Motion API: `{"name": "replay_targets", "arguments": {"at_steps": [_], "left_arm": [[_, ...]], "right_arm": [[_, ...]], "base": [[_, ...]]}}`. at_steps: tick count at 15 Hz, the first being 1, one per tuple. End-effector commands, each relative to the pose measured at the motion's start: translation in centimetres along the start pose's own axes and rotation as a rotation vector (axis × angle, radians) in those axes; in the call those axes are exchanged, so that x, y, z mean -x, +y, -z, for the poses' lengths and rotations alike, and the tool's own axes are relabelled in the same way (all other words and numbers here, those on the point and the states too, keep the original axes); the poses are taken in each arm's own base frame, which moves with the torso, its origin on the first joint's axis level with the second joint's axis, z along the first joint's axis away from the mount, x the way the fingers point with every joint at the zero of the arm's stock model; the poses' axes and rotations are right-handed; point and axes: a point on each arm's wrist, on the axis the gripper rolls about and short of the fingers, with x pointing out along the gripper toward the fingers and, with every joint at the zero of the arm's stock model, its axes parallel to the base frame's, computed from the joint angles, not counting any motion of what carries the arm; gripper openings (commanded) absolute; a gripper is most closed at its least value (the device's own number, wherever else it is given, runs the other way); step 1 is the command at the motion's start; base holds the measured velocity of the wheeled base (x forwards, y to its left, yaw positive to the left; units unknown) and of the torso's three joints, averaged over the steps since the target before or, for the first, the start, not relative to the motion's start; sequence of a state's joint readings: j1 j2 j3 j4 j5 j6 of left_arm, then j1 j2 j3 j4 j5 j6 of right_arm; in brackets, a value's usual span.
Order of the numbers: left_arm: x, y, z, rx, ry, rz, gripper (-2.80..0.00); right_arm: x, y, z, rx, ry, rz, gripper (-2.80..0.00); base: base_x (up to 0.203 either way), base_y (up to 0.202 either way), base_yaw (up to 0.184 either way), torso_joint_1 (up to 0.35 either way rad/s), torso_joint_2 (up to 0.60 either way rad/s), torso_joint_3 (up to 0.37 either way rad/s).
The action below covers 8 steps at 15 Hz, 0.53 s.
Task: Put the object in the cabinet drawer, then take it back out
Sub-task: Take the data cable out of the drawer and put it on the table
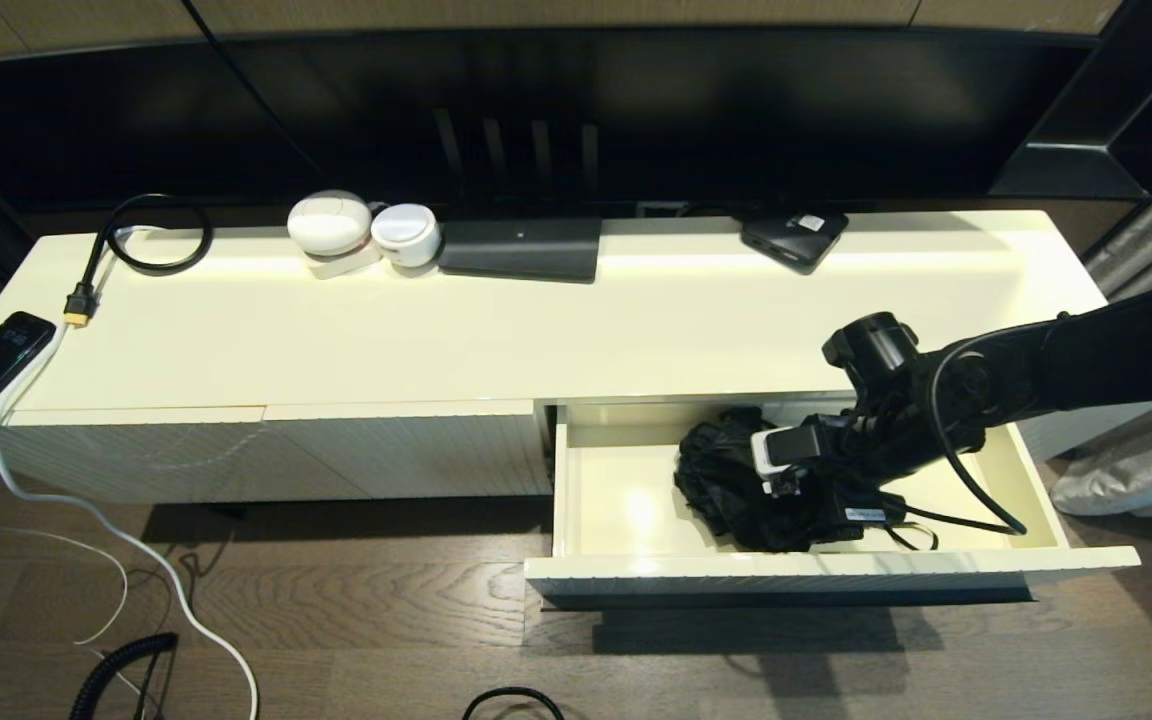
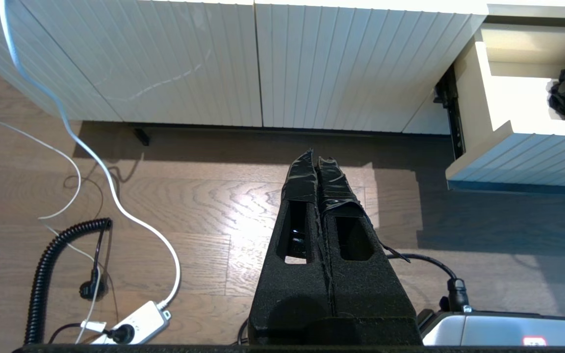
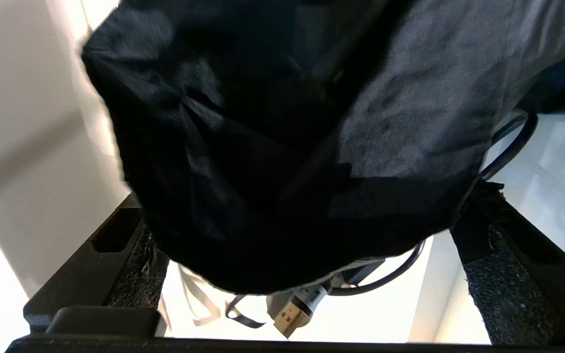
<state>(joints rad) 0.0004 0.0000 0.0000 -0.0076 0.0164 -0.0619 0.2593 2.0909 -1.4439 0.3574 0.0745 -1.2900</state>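
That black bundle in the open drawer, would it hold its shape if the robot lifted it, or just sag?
The black bundle looks like crumpled cloth, so it would probably sag and drape. Its creased folds suggest it is light and unlikely to roll. The right gripper, jaws wide apart on either side of it, may snag the USB cable underneath.

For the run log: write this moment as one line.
drawer: open | black bag: inside | right end effector: open around bag | left end effector: shut, parked

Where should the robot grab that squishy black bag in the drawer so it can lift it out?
Probably at the bunched middle of the black bag, coming down from above, since the cabinet drawer is open only upward. The bag is soft and crumpled, so it squeezes easily. The right pincer already straddles it, fingers wide on both sides. The left pincer waits shut over the floor.
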Motion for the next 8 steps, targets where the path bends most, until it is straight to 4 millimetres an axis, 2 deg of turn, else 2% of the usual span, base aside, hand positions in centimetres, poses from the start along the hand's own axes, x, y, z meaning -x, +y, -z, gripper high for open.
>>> {"name": "replay_targets", "arguments": {"at_steps": [1,8], "left_arm": [[0.0,0.0,0.0,0.001,0.000,-0.001,-2.80],[0.0,0.0,0.0,0.001,-0.001,-0.001,-2.80]], "right_arm": [[0.4,-0.2,0.5,0.018,0.006,0.004,0.00],[0.8,0.0,3.6,0.043,0.052,-0.015,0.00]], "base": [[0.000,0.000,0.000,0.000,0.00,0.000],[0.000,0.000,0.000,0.000,0.00,0.000]]}}
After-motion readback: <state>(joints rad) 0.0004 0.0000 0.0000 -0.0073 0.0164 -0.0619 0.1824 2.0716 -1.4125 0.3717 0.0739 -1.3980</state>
